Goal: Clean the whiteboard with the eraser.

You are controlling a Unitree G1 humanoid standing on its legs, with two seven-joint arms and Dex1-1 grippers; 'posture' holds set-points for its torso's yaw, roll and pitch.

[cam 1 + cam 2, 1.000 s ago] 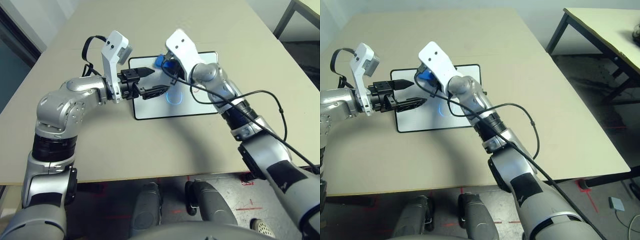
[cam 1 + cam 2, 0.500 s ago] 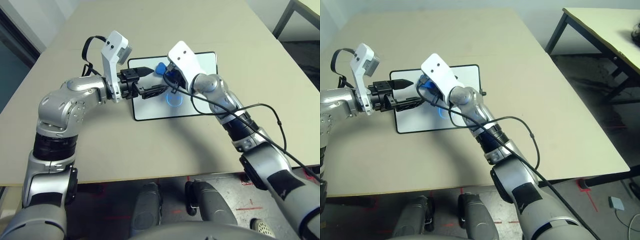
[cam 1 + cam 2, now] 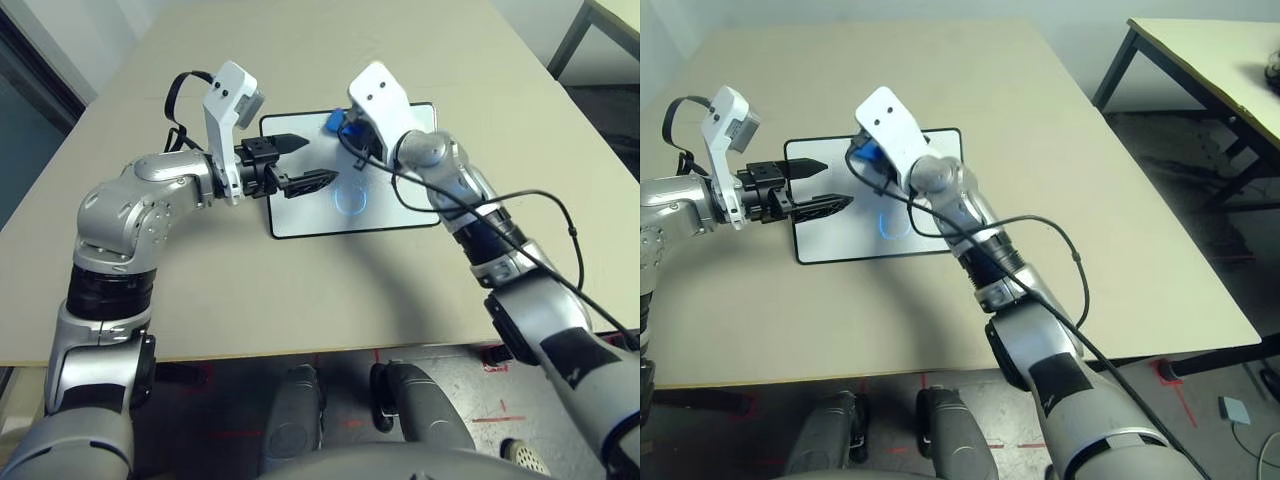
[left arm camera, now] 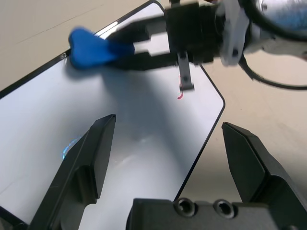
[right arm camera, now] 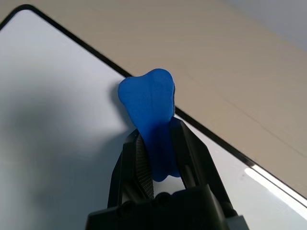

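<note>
While the right gripper (image 5: 160, 158) is clamped on the eraser (image 5: 151, 112) at the far edge of the whiteboard (image 3: 400, 215), the wiping looks underway, since a red mark (image 3: 348, 200) remains. Next I'd expect a pressed sweep toward that red mark. Hovering over the board's left end, the left gripper (image 3: 300, 165) has its fingers apart. A small red squiggle (image 4: 181, 96) appears from the left wrist.
</note>
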